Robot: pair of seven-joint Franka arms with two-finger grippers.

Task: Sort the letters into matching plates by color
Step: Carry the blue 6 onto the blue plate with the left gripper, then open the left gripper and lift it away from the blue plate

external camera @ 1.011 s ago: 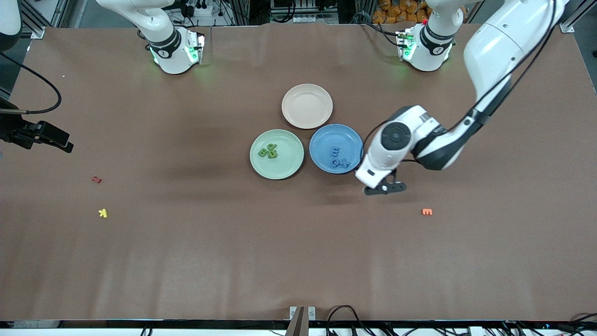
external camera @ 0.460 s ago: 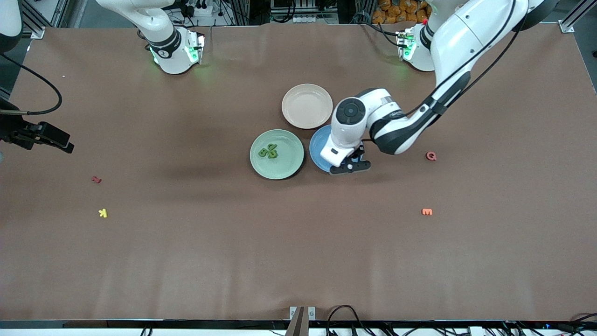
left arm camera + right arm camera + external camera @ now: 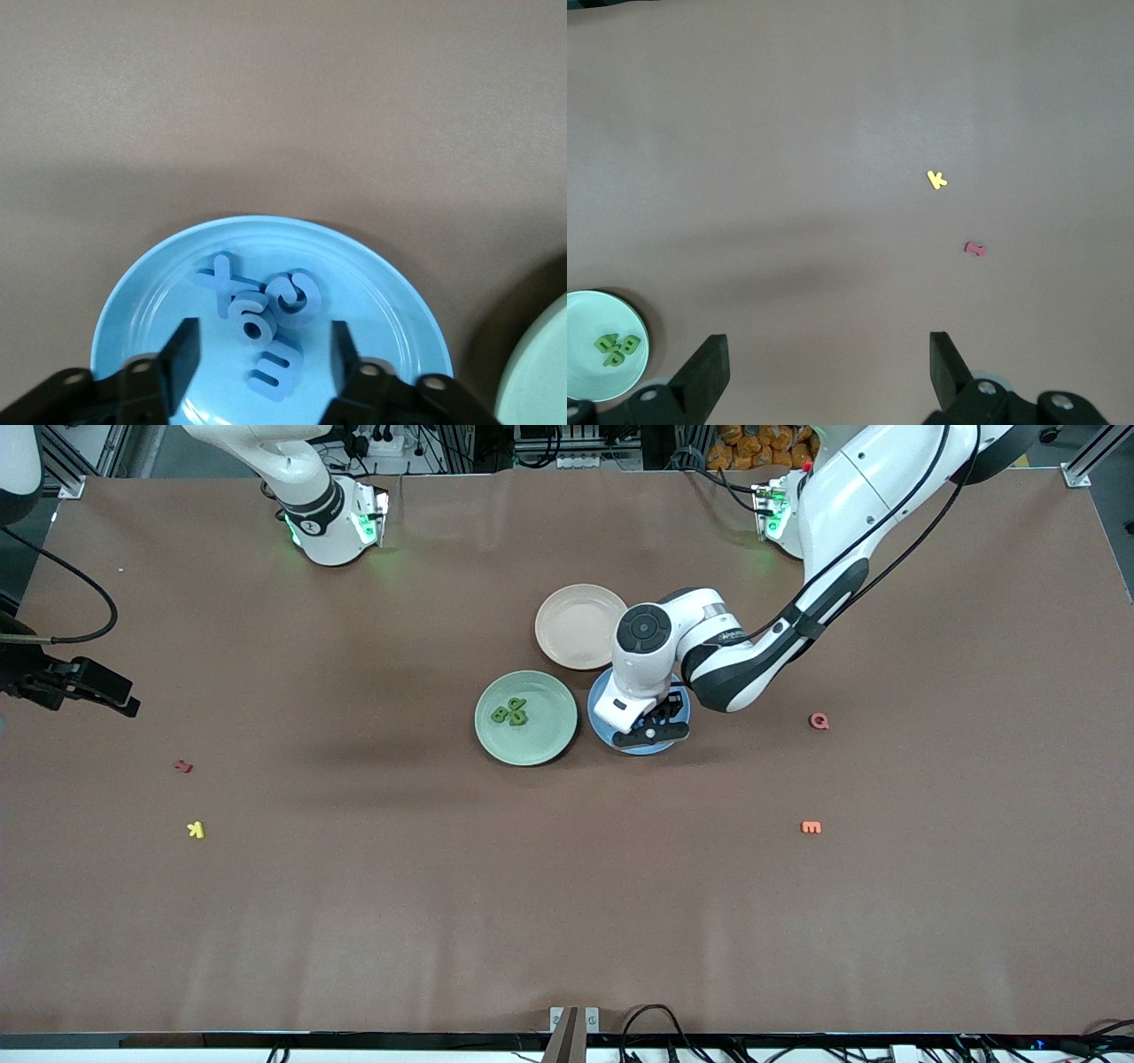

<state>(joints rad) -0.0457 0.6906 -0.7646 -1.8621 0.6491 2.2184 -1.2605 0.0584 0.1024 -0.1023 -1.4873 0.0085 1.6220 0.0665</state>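
Brown matte covering runs across the whole surface (image 3: 567,921), and our left gripper (image 3: 261,354) hangs low over the blue plate (image 3: 601,722) at its middle. Its fingers (image 3: 182,354) stand apart with nothing between them. Directly below that gap lie the blue letters (image 3: 266,323), four of them clustered and touching in the plate's well: an X, a rounded one resting on it, a C beside that, and an E closest to the gripper. We judge the blue set complete.

Moving outward, the green plate (image 3: 525,717) sits just beside the blue one, toward the right arm's end, with the green letters (image 3: 510,711) bunched in it; we cannot count them with certainty. A beige plate (image 3: 571,633) lies farther from the front camera, touching neither letter pile.

What the coming move turns on is plain: the letters lie straight under the left gripper, so it should lift straight up to avoid dragging any letter out. A pink Q (image 3: 819,721) and an orange E (image 3: 811,827) lie toward the left arm's end, well apart from the plates.

Our right gripper (image 3: 828,367) waits wide open and empty, high over the right arm's end of the surface, looking down on a yellow K (image 3: 196,830) and a red letter (image 3: 182,766).
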